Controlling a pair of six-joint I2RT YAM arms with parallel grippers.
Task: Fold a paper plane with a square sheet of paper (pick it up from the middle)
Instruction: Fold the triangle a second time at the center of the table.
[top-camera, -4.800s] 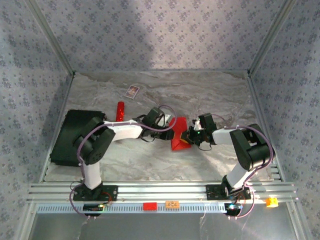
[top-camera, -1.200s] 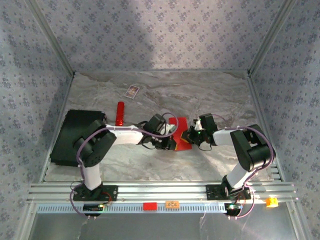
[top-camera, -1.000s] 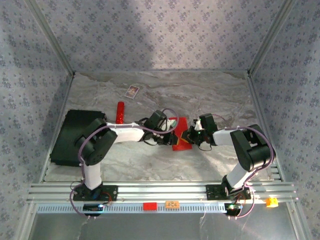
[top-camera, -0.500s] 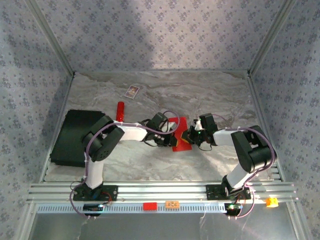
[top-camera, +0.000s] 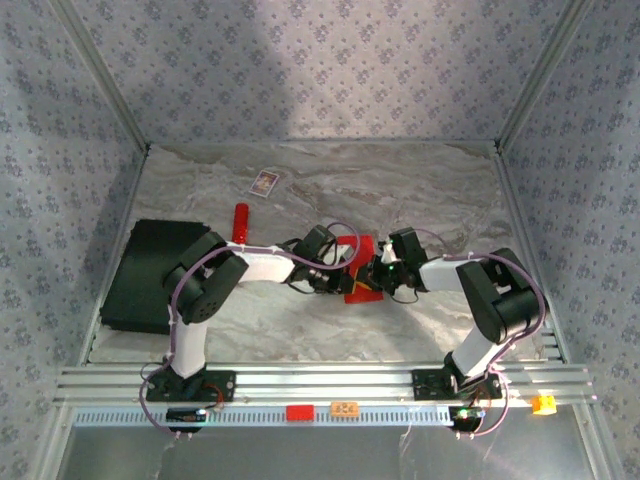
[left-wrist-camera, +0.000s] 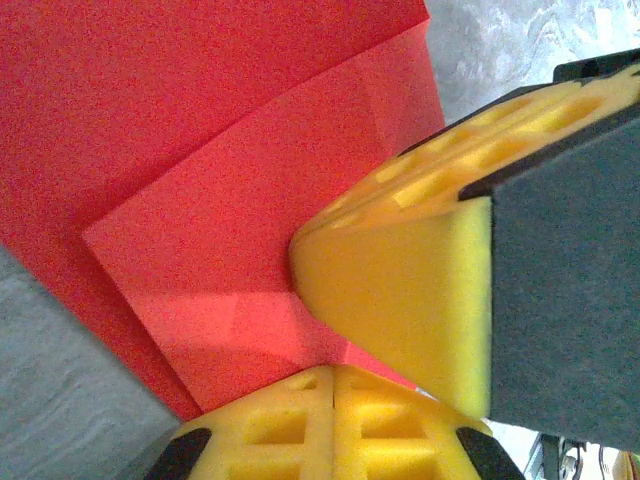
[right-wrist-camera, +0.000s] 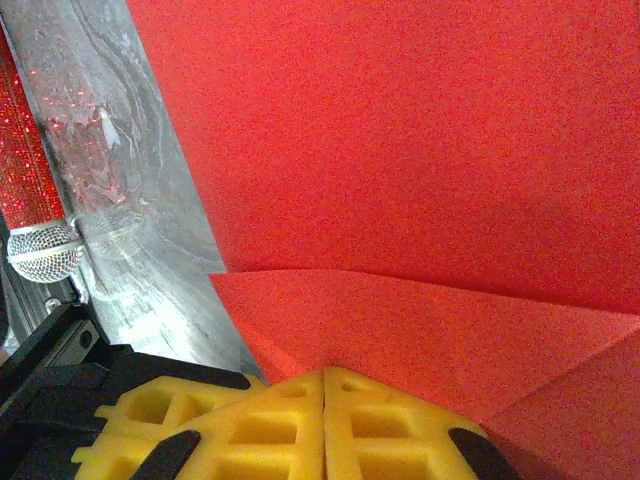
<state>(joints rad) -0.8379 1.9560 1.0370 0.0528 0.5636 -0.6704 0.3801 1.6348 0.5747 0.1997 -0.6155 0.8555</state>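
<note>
The square sheet of paper (top-camera: 362, 291), bright red and creased narrower, lies mid-table between the two grippers. My left gripper (top-camera: 338, 272) is at its left side, jaws shut, tips (left-wrist-camera: 335, 368) touching the folded flap (left-wrist-camera: 220, 250). My right gripper (top-camera: 378, 272) comes in from the right. Its yellow finger (left-wrist-camera: 400, 290) rests on the same flap, very close to the left tips. In the right wrist view its jaws (right-wrist-camera: 323, 372) are closed at the flap's edge (right-wrist-camera: 400, 320), which rises to them with shadow beneath. No paper plane shape shows.
A red glittery stick with a silver ball tip (top-camera: 240, 220) lies left of the paper (right-wrist-camera: 30, 170). A small printed card (top-camera: 264, 182) sits farther back. A black mat (top-camera: 140, 275) covers the left side. Patterned walls enclose the marble table (top-camera: 440, 190).
The right gripper has shifted slightly left onto the paper. The left arm's elbow has swung in while its gripper stayed at the paper's left side. The paper looks a little narrower.
</note>
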